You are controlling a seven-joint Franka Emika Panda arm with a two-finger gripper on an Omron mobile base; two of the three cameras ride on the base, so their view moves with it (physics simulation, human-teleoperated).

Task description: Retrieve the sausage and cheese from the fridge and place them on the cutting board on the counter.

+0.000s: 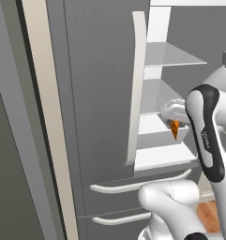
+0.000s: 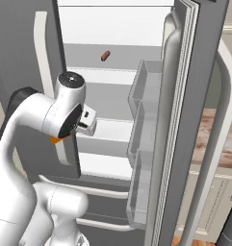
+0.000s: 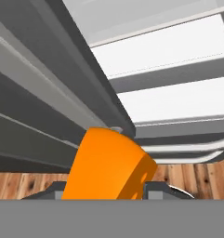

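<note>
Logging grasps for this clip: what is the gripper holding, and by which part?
The gripper holds the cheese, its fingers clamping the orange wedge's two opposite sides at its near end.

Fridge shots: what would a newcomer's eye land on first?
The bright orange cheese, close up in the hand view and pinched in the gripper just outside the fridge. Next, the small reddish-brown sausage alone on an upper shelf, behind the wide-open right door.

Bright orange cheese (image 3: 106, 165); reddish-brown sausage (image 2: 105, 56); dark grey fridge (image 1: 98, 70) with off-white handles.
</note>
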